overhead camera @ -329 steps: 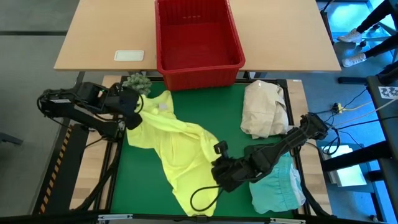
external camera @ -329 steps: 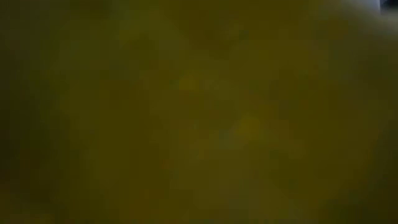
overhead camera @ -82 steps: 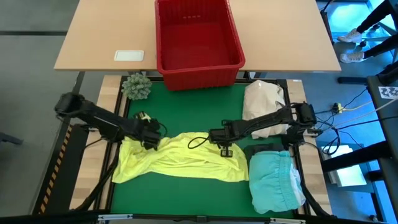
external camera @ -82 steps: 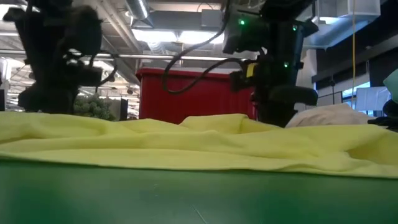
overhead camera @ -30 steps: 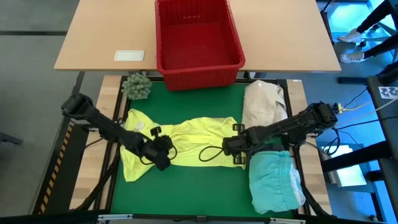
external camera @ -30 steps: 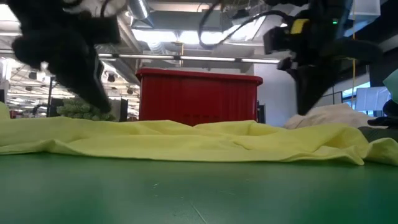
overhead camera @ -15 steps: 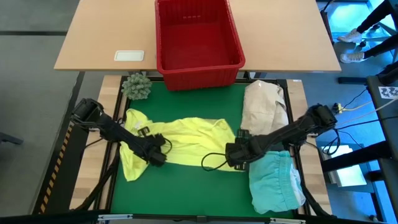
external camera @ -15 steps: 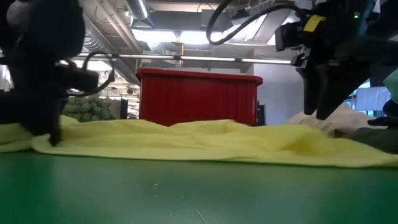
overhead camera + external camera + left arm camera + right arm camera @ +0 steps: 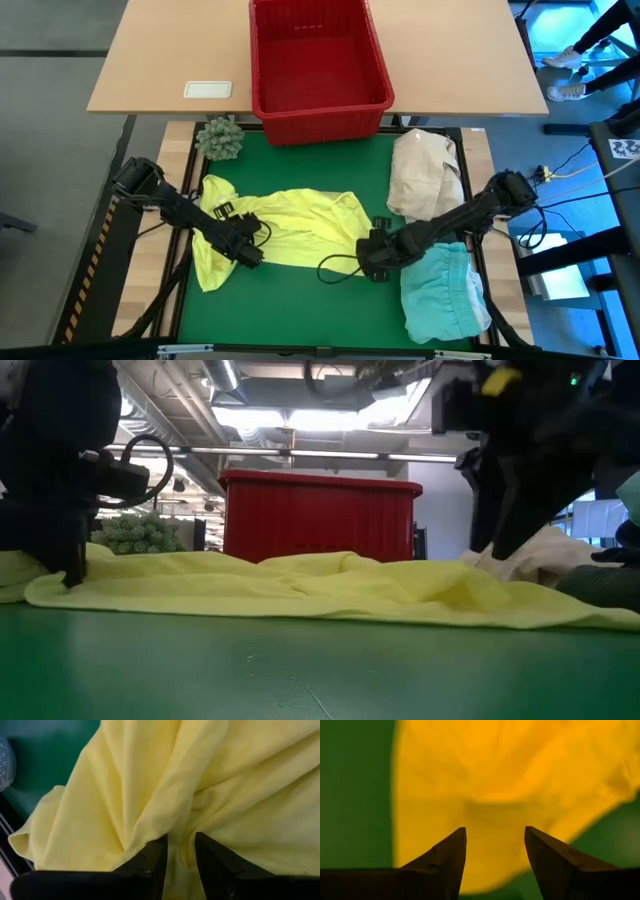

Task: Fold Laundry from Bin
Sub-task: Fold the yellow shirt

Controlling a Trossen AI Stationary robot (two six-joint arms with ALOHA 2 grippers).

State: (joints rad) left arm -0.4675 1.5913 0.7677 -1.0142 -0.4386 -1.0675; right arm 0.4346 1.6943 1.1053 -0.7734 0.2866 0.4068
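Yellow cloth is pinched in my left gripper (image 9: 179, 851): the fingers are pressed on a ridge of the yellow shirt (image 9: 290, 226) at its left part, low on the green mat (image 9: 300, 170). My right gripper (image 9: 495, 845) sits at the shirt's right edge with its fingers spread and nothing between them; the cloth lies flat just beyond the tips, so I judge it let go.

Progress, as I read it: the red bin (image 9: 318, 60) at the far side looks empty, so unloading is done. A turquoise garment (image 9: 445, 292) lies folded at the near right, just beside the right gripper. The yellow shirt lies mid-mat, between both grippers, roughly spread with wrinkles, and not yet folded. A cream bundle (image 9: 425, 175) sits at the far right. No grey or dark garment shows.
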